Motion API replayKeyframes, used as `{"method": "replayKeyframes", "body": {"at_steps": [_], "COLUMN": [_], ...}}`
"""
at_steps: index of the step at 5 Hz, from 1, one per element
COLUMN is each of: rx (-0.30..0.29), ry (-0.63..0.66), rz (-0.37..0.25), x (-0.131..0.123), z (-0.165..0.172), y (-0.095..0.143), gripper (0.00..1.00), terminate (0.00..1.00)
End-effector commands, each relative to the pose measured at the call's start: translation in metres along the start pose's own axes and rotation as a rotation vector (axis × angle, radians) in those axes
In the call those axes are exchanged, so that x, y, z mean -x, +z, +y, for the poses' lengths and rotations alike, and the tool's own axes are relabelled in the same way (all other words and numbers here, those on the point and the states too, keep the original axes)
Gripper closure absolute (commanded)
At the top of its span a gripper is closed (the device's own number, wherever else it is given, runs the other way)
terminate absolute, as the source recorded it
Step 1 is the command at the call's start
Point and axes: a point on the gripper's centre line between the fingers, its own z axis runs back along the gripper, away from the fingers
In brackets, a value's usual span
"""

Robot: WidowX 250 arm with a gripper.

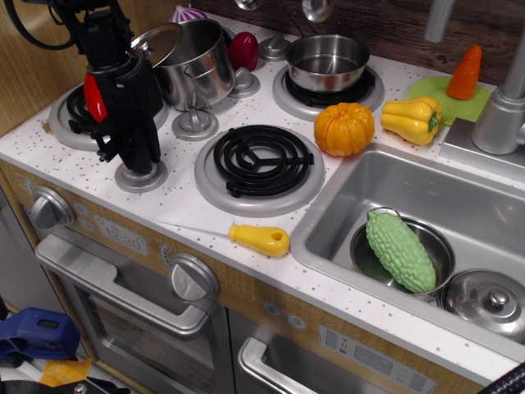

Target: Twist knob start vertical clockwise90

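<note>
The knob (157, 178) is a small silver-grey flared disc on the white stove top, front left, between the left burner and the black middle burner (258, 158). My black gripper (139, 162) comes straight down onto it. Its fingers close around the knob's raised centre ridge, which is hidden between them. Only the rim of the disc base shows around the fingertips.
Three more silver knobs (195, 123) (244, 82) stand behind. A steel pot with a tilted lid (193, 66) is close behind the arm, and a red pepper (96, 98) lies on the left burner. A yellow-handled knife (258, 239) lies near the front edge. A pumpkin (344, 128) and the sink (492, 205) are to the right.
</note>
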Motion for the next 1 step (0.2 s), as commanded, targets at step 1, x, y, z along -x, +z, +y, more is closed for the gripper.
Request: {"method": "replayKeyframes", "body": {"at_steps": [1], "rx": [-0.129], "ry": [-0.008], "rz": [0.088], "x": [0.0395], "z": [-0.0183], "y": [0.0033], "gripper": [1.0], "terminate": [1.0]}}
